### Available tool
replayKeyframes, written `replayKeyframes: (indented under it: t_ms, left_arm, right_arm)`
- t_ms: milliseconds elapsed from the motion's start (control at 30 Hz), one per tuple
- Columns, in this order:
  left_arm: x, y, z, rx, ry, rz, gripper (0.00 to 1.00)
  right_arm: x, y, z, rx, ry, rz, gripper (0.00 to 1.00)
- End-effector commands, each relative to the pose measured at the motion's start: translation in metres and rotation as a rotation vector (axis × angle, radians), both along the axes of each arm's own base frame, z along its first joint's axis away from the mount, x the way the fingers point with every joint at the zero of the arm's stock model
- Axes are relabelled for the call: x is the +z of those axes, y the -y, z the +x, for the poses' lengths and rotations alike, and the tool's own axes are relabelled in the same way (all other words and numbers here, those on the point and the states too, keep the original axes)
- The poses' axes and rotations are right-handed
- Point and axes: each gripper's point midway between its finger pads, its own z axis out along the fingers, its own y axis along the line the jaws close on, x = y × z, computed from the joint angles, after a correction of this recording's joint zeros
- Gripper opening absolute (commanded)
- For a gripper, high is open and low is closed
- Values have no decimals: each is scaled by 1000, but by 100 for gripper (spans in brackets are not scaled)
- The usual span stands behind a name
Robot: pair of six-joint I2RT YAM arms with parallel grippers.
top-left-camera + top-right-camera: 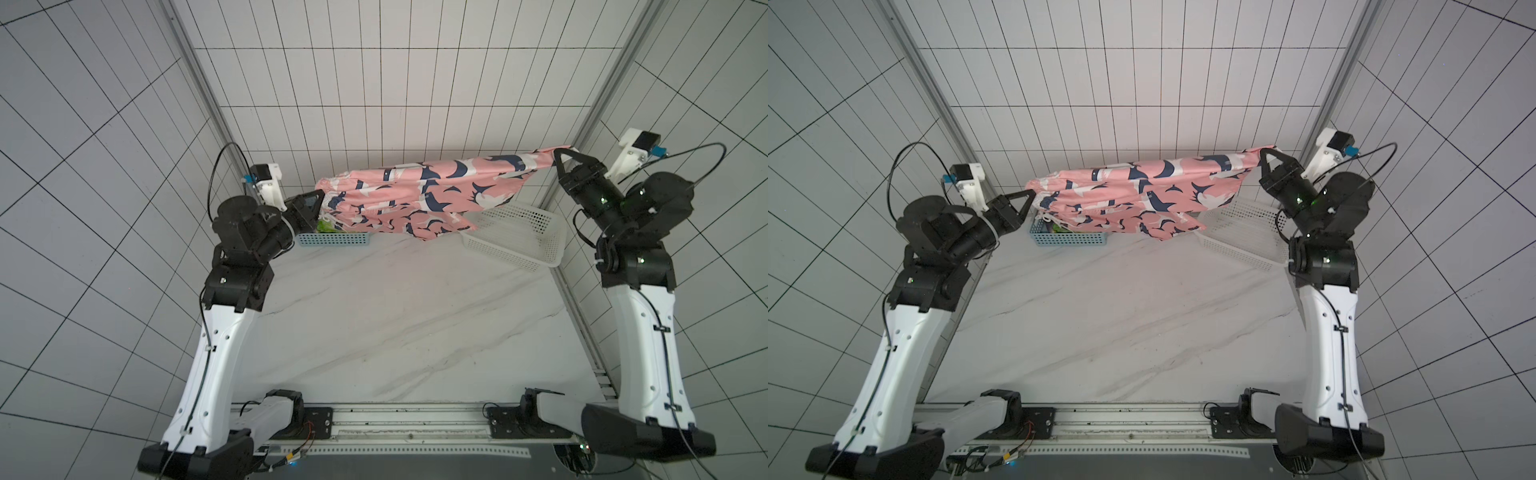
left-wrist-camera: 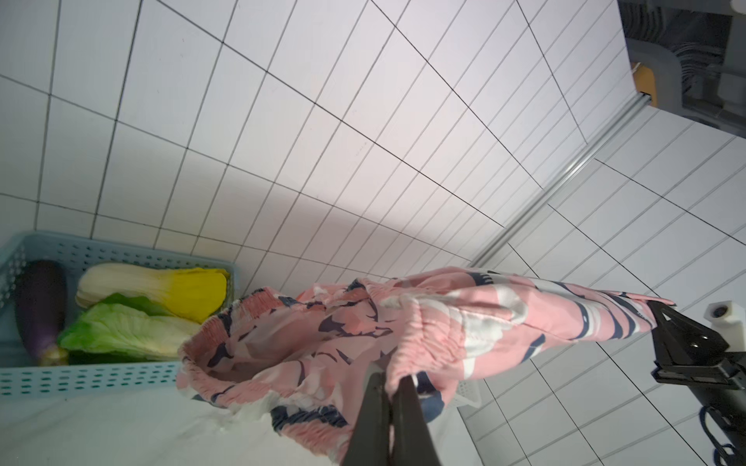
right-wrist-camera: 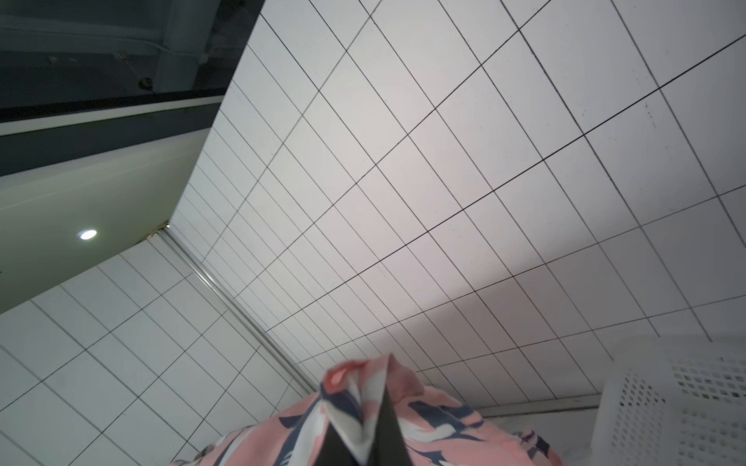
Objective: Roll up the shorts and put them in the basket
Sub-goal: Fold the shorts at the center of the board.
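Clearly the shorts [image 1: 415,195] were light and limp. They hung sagging in the air over the far edge of the tabletop [image 1: 415,324], stretched between both tools. The left tool [image 1: 321,193] was clenched on the gathered waistband and the right tool [image 1: 559,153] on a hem corner; those firmer edges looked the surest holds, I judged. Only the left wrist view plainly showed the vegetables [image 2: 133,327] in the blue basket [image 2: 101,379]; from above, cloth mostly hid them.

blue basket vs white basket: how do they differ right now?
Blue basket is smaller, on the robot's left; white basket is larger, on its right. Blue basket holds vegetables; what shows of the white basket looks empty. Both are perforated plastic, partly hidden under the shorts.
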Motion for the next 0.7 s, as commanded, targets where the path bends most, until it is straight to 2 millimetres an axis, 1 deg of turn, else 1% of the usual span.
replayKeyframes:
  t_ms: [0, 33, 67, 100, 133, 200, 233, 267, 333, 367, 433, 467, 533, 567, 667]
  left_arm:
    - [-94, 9, -12, -49, -205, -104, 0]
    - [-127, 12, -20, -61, -277, -122, 0]
    - [-153, 11, -27, -53, -340, -126, 0]
    - [-180, 10, -36, -34, -406, -125, 0]
    - [-202, 8, -44, -16, -458, -116, 0]
    - [-231, -1, -56, 40, -527, -97, 0]
    - [-242, -1, -62, 42, -555, -99, 0]
    - [-247, -1, -67, 41, -578, -102, 0]
    - [-260, 0, -80, 38, -640, -106, 0]
    - [-265, 1, -85, 33, -659, -110, 0]
    - [-276, 2, -97, 37, -713, -94, 0]
    - [-280, 0, -101, 55, -735, -91, 0]
    - [-290, -2, -108, 83, -788, -90, 0]
    - [-295, -6, -110, 114, -818, -80, 0]
    - [-318, -25, -117, 249, -927, -39, 0]
  right_arm:
    - [-56, -5, -22, 37, -19, -6, 0]
    - [-80, -8, -31, 54, -59, -27, 0]
    - [-102, -10, -38, 57, -100, -59, 0]
    - [-129, -14, -45, 54, -155, -117, 0]
    - [-154, -15, -50, 39, -217, -152, 0]
    - [-192, -12, -55, 25, -303, -157, 0]
    - [-209, -8, -56, 6, -343, -158, 0]
    - [-219, -6, -56, -4, -362, -164, 0]
    - [-233, -2, -54, -30, -397, -186, 0]
    - [-236, 1, -53, -46, -409, -194, 0]
    - [-236, 4, -48, -62, -423, -198, 0]
    - [-231, 3, -45, -60, -412, -195, 0]
    - [-228, 0, -29, -51, -410, -178, 0]
    - [-228, -1, -21, -46, -421, -171, 0]
    - [-234, -15, 18, 11, -482, -165, 0]
